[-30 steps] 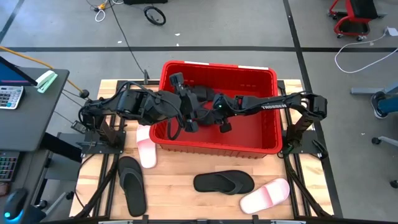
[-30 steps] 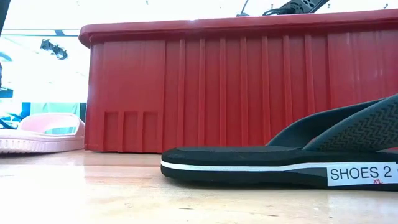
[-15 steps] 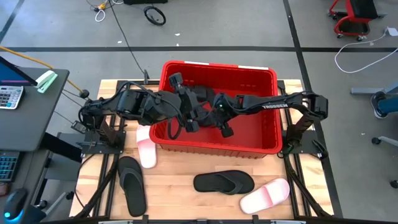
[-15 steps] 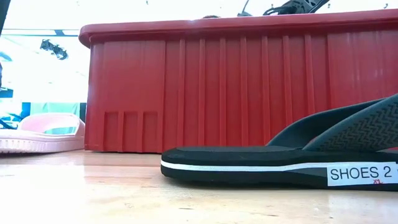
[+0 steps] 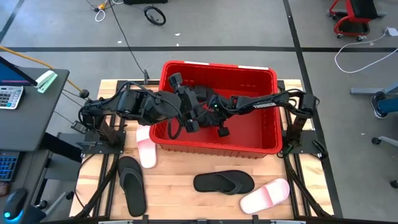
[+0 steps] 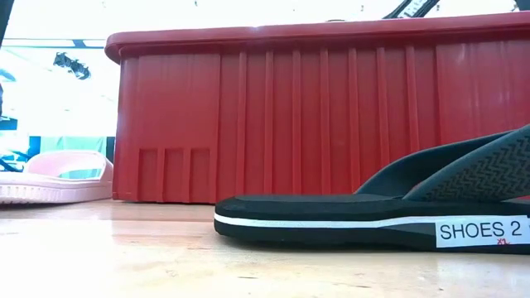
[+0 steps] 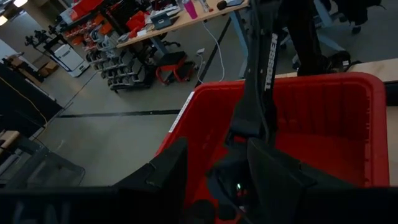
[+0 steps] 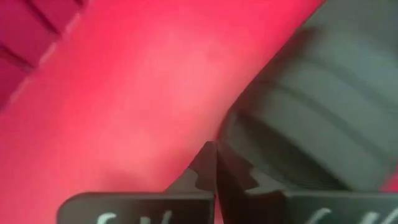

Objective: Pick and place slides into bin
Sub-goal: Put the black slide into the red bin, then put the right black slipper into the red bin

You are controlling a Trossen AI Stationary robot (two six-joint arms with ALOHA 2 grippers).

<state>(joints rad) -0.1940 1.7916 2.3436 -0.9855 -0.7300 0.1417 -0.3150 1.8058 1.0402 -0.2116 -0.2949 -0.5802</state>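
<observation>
The red bin (image 5: 249,140) stands at the table's far middle, and both arms reach into it. A black slide (image 5: 200,93) lies inside it, seen close as a ribbed dark sole (image 8: 311,118) in the right wrist view. My right gripper (image 8: 214,165) is shut low over the bin floor, right at that slide's edge. My left gripper (image 7: 217,168) is open above the bin's left half, with nothing between its fingers. Outside the bin lie two pink slides (image 5: 146,151) (image 5: 266,195) and two black ones (image 5: 132,185) (image 5: 224,182). My right gripper's shut fingertips (image 8: 205,163) stand beside the black slide's edge (image 8: 239,140), low over the bin floor. I cannot tell whether they touch it, and nothing shows between them.
In the low view the bin's ribbed wall (image 6: 315,116) fills the background, with a black slide labelled "SHOES 2" (image 6: 373,217) in front and a pink slide (image 6: 58,178) beside the bin's left corner. The two arms lie close together inside the bin.
My right arm has reached farther toward the table's left inside the bin, its elbow moving in from the right edge. My left arm and the slides on the table have stayed in place.
</observation>
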